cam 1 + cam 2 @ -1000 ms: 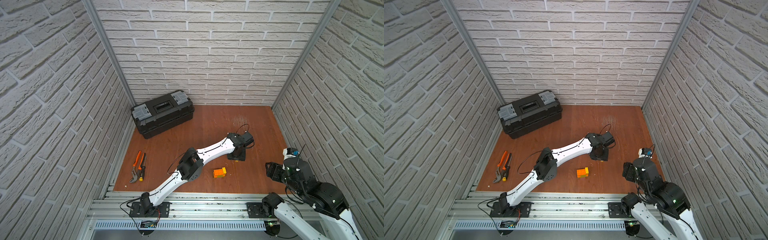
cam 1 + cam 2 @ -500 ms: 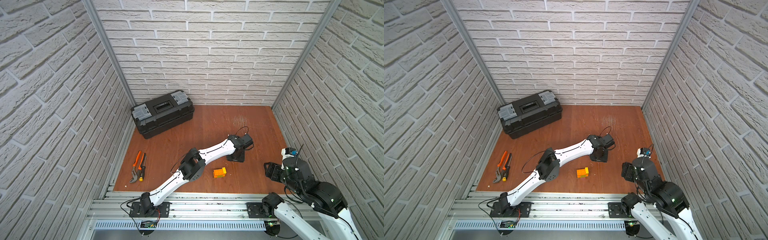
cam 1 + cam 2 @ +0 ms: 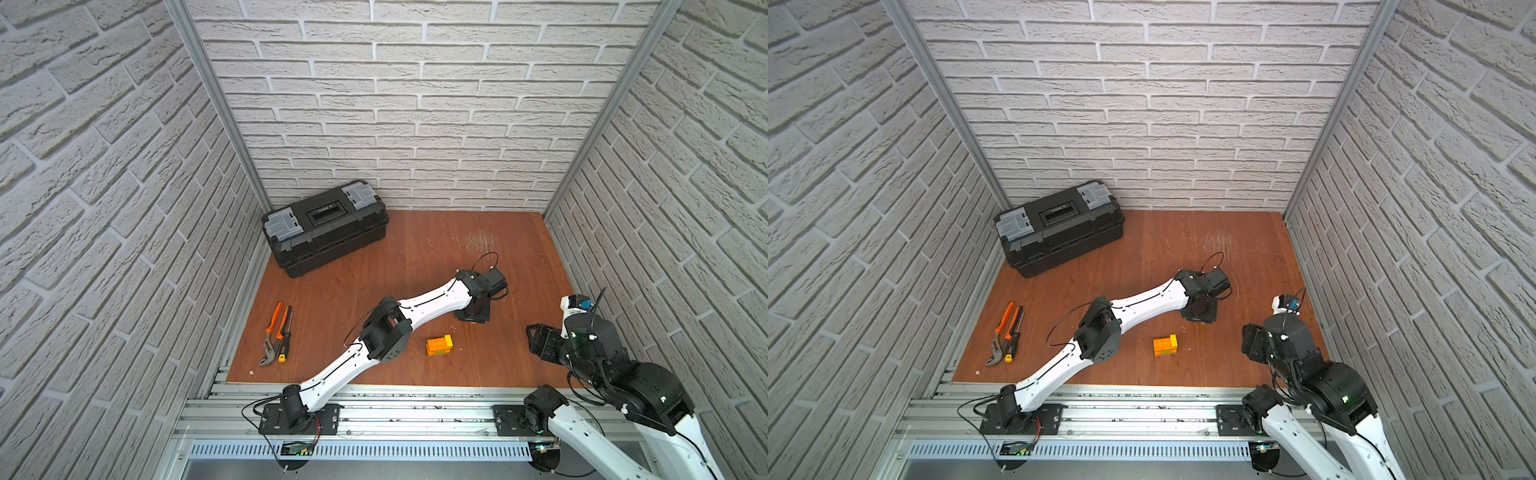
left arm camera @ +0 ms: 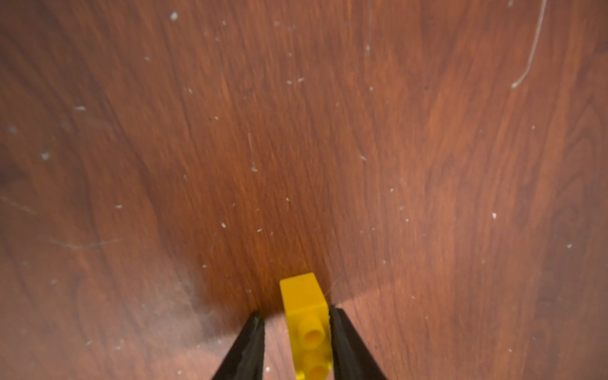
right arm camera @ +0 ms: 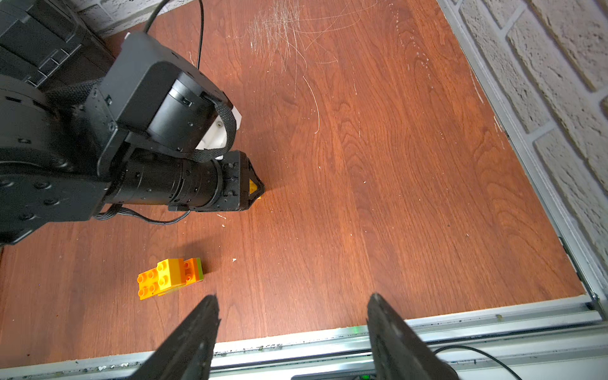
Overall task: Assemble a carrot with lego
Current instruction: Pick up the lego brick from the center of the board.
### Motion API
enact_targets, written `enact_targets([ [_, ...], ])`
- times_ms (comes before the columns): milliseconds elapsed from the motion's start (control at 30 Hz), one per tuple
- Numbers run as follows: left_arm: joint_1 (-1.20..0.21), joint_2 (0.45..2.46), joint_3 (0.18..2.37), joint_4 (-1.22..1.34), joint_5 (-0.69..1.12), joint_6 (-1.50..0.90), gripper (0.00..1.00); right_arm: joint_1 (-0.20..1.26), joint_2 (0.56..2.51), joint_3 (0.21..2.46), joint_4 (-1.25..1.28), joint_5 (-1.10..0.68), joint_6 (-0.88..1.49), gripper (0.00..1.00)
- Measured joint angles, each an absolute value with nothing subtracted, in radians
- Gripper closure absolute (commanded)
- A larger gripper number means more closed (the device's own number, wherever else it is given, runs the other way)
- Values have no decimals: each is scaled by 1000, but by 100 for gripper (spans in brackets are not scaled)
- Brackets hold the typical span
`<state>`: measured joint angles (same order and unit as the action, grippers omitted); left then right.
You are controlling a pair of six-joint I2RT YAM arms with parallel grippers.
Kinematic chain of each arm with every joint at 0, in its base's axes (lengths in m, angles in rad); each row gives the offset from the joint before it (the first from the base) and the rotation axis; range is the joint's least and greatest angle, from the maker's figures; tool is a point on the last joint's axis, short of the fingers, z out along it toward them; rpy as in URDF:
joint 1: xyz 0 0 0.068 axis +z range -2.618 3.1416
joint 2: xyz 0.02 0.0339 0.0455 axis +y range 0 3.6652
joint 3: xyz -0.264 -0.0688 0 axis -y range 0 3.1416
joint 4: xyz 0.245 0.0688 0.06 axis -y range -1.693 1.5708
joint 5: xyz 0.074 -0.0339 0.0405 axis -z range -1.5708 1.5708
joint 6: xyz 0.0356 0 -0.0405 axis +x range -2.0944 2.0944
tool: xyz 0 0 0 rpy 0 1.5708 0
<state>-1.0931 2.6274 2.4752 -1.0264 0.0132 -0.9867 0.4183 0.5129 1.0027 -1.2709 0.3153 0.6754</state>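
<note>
Nearest the front rail, the right gripper (image 5: 292, 296) is hanging above the near right part of the wooden table (image 5: 394, 164). Its jaws are standing wide apart and gripping nothing, and both top views are showing it well apart from every brick. A little farther in, the partly built carrot (image 3: 439, 345) is lying on the bare wood between the two arms. It is showing orange, yellow and lime-green studded layers and is touching neither gripper. Beyond it, the left gripper (image 4: 295, 311) is pointing down at the table with its jaws standing narrow around a small yellow brick (image 4: 304, 296). One finger (image 4: 345, 342) is touching the brick's side, while the other finger (image 4: 253, 342) is sitting just off it, with a sliver of wood showing between them, so the brick is being bracketed rather than clamped. Out at the table's left side, orange-handled pliers (image 3: 272, 332) are lying flat, with a slim dark-handled tool (image 3: 286, 334) just beside them. Farthest back, a black toolbox (image 3: 328, 232) with grey latches is standing in the far left corner by the brick wall. Its lid is down, so its contents are staying hidden.
</note>
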Motion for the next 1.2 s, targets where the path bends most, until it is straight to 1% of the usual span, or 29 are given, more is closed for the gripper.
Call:
enact_targets([
  [67,-1093,2629,2476,-1026,8,-984,72,418,514,1002,-1268,315,675,28],
  [267,-1087,2630,2479,-1031,-8,-976,82,418,517,1002,-1267,313,674,28],
  [500,-1081,2630,2479,-1034,-31,-957,100,418,518,993,-1267,313,674,29],
  [667,-1076,2630,2479,-1033,-47,-937,100,418,518,986,-1261,313,673,32],
  [767,-1075,2613,2457,-1029,-65,-920,100,418,518,986,-1242,316,657,28],
  [867,-1070,2523,2346,-1016,-86,-907,100,418,517,986,-1203,315,604,21],
  [967,-1053,2354,2197,-997,-103,-894,100,418,515,976,-1106,293,514,6],
  [1000,-1044,2289,2157,-991,-109,-892,100,418,517,972,-1069,291,488,2],
  [1067,-1021,2145,2070,-972,-122,-891,100,418,537,972,-996,281,437,2],
  [1200,-969,1843,1890,-936,-151,-897,100,416,681,982,-825,144,263,0],
])
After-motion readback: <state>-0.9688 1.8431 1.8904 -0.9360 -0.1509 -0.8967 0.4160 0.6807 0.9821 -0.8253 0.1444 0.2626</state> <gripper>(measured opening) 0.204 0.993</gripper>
